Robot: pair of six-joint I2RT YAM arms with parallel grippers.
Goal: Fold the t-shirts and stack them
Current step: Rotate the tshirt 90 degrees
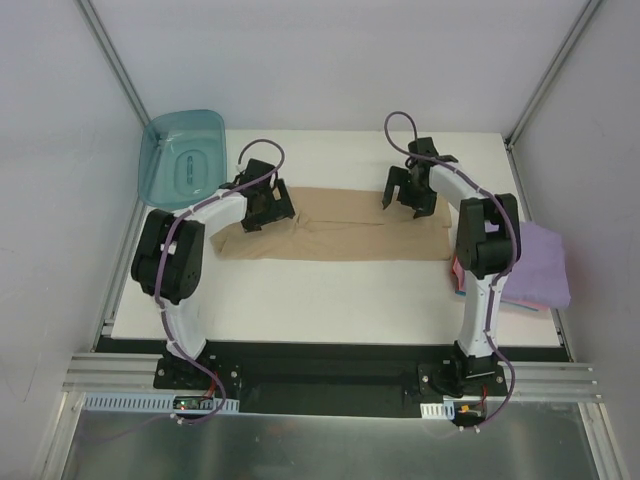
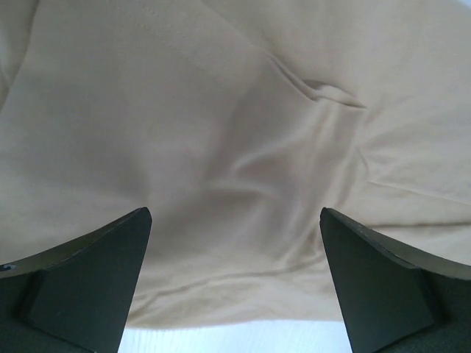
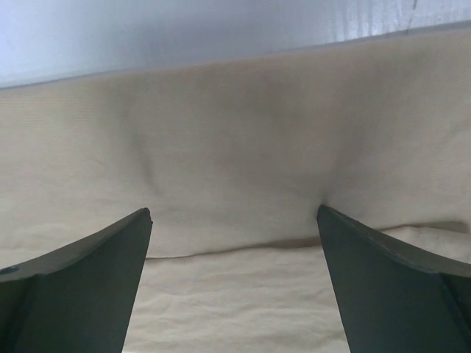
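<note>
The tan t-shirt (image 1: 345,235) lies as a long folded strip across the middle of the table. My left gripper (image 1: 262,212) is open over its left end; the left wrist view shows wrinkled tan cloth (image 2: 235,147) between the spread fingers (image 2: 96,272) and a strip of white table below the hem. My right gripper (image 1: 405,200) is open over the shirt's right part, near its far edge; the right wrist view shows a folded layer's edge (image 3: 235,246) between the fingers (image 3: 383,272). The folded lavender t-shirt (image 1: 540,262) lies on the pink one (image 1: 458,272) at the right edge.
A teal translucent tub (image 1: 183,157) sits at the far left corner, just beyond the left gripper. The white table (image 1: 330,300) has bare surface in front of the tan shirt. Enclosure walls stand close on both sides and behind.
</note>
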